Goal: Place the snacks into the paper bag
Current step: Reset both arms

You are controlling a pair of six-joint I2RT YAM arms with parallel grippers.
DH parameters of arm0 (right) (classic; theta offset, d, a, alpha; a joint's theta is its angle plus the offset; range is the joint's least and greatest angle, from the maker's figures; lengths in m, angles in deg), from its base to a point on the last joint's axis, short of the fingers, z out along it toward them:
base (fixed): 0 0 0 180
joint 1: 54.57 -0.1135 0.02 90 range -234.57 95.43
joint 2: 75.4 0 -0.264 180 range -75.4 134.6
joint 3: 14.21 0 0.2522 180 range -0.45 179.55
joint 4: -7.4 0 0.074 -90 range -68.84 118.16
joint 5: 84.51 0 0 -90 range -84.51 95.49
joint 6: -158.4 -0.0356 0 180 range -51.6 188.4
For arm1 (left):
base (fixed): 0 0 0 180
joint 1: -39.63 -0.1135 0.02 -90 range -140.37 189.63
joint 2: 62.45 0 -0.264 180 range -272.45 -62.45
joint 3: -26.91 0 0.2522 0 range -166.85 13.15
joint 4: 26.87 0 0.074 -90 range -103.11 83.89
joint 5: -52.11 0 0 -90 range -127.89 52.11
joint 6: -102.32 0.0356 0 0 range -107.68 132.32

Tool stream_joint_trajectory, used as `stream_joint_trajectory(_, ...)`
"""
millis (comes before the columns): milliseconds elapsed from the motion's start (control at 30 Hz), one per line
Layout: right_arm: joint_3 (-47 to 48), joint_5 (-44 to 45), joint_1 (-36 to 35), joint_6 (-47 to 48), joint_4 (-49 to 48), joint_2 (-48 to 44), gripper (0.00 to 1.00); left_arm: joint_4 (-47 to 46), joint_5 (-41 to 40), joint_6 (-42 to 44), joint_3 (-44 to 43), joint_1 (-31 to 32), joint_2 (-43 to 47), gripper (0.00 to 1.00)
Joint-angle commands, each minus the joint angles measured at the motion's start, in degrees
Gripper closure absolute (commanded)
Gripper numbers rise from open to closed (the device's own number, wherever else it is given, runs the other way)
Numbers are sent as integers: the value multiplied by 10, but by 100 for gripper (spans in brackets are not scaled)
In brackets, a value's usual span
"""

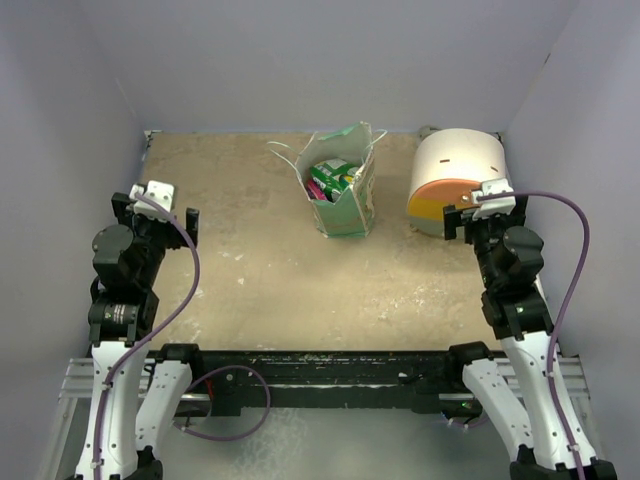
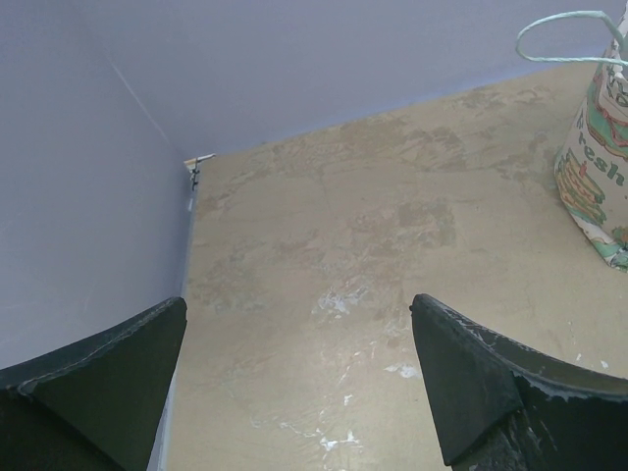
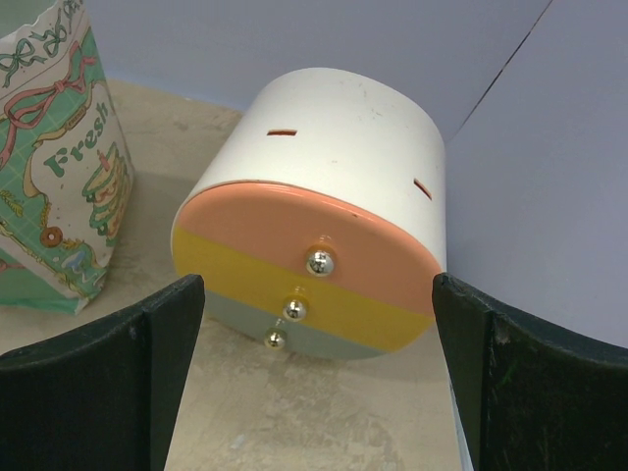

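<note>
The paper bag [image 1: 345,190], pale green and cream, stands upright at the back middle of the table with its mouth open. Snacks [image 1: 332,177] in green and magenta show inside it. The bag's side also appears at the right edge of the left wrist view [image 2: 597,177] and the left edge of the right wrist view [image 3: 61,167]. My left gripper [image 1: 163,203] hangs open over the left side of the table, far from the bag, nothing between its fingers [image 2: 461,383]. My right gripper [image 1: 484,207] is open at the right, facing the white cylinder.
A white cylinder [image 1: 455,180] with an orange, yellow and grey face [image 3: 304,280] and three metal knobs lies on its side at the back right, just ahead of my right gripper. Purple walls enclose the table on three sides.
</note>
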Motion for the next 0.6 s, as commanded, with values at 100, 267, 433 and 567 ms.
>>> stream_joint_trajectory(100,12,-3,5,4,-17,-14,0,-7,20,-8,-4,-5,-2,1)
stream_joint_trajectory(267,16,18,5,1,-20,-18,0,-2,22,-13,-9,-5,-3,1)
stream_joint_trajectory(433,18,27,6,-5,-19,-27,0,0,20,-18,-12,-6,-4,1)
stream_joint_trajectory(567,19,28,10,-7,-18,-33,0,-2,15,-20,-10,-6,-6,1)
